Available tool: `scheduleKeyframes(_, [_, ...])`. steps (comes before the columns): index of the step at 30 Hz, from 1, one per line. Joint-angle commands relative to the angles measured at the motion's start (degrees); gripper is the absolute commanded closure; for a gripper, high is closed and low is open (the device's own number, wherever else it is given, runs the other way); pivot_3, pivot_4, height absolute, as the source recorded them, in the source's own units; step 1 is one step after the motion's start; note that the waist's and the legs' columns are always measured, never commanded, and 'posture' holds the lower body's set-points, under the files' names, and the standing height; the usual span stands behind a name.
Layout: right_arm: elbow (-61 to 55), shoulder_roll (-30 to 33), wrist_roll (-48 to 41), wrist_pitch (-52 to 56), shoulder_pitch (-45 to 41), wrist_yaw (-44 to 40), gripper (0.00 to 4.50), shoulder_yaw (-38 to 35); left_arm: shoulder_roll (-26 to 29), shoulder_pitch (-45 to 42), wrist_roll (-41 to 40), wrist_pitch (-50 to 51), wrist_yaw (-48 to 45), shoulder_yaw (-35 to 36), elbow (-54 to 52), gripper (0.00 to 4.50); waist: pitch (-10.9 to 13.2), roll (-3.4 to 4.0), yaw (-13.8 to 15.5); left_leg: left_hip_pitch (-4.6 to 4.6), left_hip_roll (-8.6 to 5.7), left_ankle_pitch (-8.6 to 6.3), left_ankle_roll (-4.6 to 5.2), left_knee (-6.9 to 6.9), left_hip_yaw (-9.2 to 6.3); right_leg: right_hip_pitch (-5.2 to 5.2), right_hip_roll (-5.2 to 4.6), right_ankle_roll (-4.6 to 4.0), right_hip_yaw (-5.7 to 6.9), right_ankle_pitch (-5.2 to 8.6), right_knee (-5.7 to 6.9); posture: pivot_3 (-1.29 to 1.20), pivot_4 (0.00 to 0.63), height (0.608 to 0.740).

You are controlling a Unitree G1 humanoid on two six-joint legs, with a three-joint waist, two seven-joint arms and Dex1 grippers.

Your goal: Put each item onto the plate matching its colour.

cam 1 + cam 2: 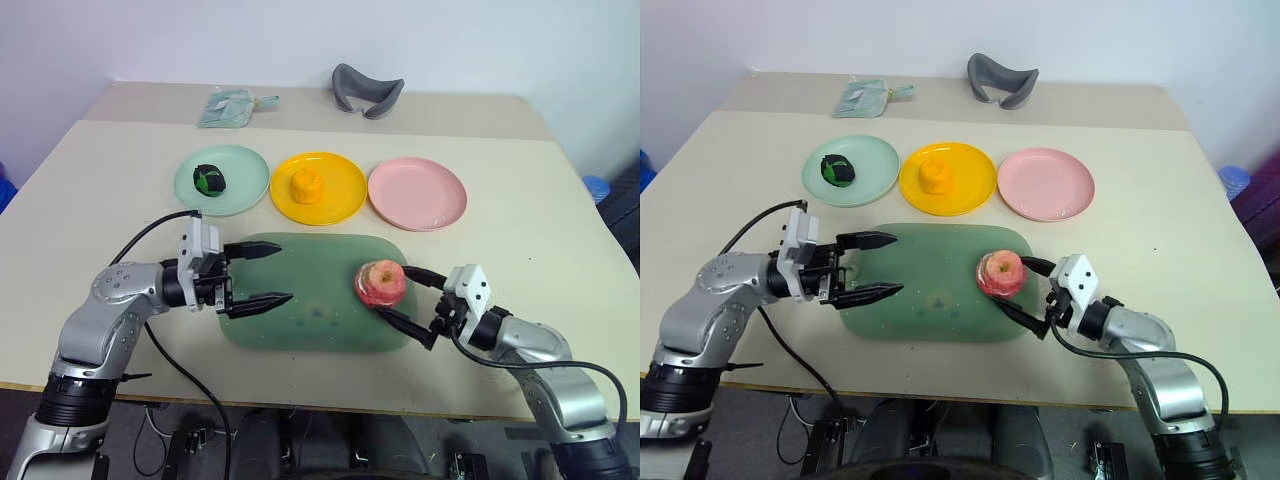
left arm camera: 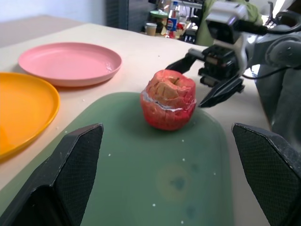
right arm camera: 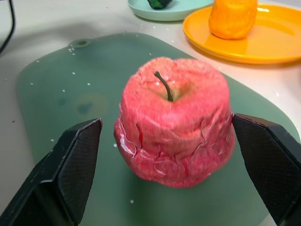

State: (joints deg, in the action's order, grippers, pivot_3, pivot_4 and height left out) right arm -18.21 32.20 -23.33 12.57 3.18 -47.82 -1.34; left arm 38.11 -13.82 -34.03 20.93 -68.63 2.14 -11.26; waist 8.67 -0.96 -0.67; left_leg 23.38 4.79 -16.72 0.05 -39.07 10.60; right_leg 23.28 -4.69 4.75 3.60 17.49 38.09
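The jaws of the right gripper (image 1: 408, 300) are spread wide, and nothing is held in them yet. One black finger is seen on each side of the pink-red apple (image 1: 380, 283), with a gap left on only one side. The apple is standing upright, stem up, near the right end of the big green tray (image 1: 300, 325).

The jaws of the left gripper (image 1: 262, 274) are spread wide too, and they are empty. They are held over the left end of the tray, pointed across at the apple but well apart from it.

The other two jobs look done. The dark green ball (image 1: 209, 179) is lying on the mint green plate (image 1: 245, 180), and the orange-yellow lump (image 1: 306, 186) is sitting on the yellow plate (image 1: 340, 190). The pink plate (image 1: 417, 192) is bare and is waiting behind the tray, on the table (image 1: 520, 230).

A few things could go wrong from here. The apple is round and its skin looks wrinkled and soft, so it could be pushed away along the smooth tray if one finger touches it first. It could be tipped over or rolled off the tray edge. If it is pinched too low or too lightly, it could slip out while it is carried. The pink plate is light and shallow, so it could be bumped and slid by the arm, and the yellow plate beside it could be knocked as well.
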Motion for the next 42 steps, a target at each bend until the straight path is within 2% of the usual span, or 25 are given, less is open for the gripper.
scheduleKeyframes(1, [-1.60,-0.12,0.22,-0.39,-1.44,0.55,0.00,-0.09,0.38,-1.02,0.35,-0.75,-0.56,-0.22,-0.62,0.02,0.00,0.00,0.05,0.00,0.00,0.00,0.00,0.00,0.00,0.00,0.00,0.00,0.00,0.00,0.00,0.00,0.150,0.740])
scheduleKeyframes(34, [6.58,-2.84,4.66,-4.13,-4.29,0.85,0.00,4.20,1.40,0.36,-0.03,0.72,0.89,0.26,-2.80,0.02,-0.01,0.00,0.02,0.00,0.00,0.00,0.00,-0.01,0.00,0.00,0.00,0.00,0.00,0.00,0.00,0.00,0.150,0.740])
scheduleKeyframes(42, [6.62,-2.76,2.19,2.18,-5.44,1.29,0.00,3.60,1.09,1.02,0.24,0.10,1.32,0.12,-2.90,0.02,-0.01,0.00,-0.01,-0.01,0.01,0.00,0.00,0.00,0.00,-0.01,0.00,0.00,-0.01,0.00,0.01,0.00,0.150,0.740])
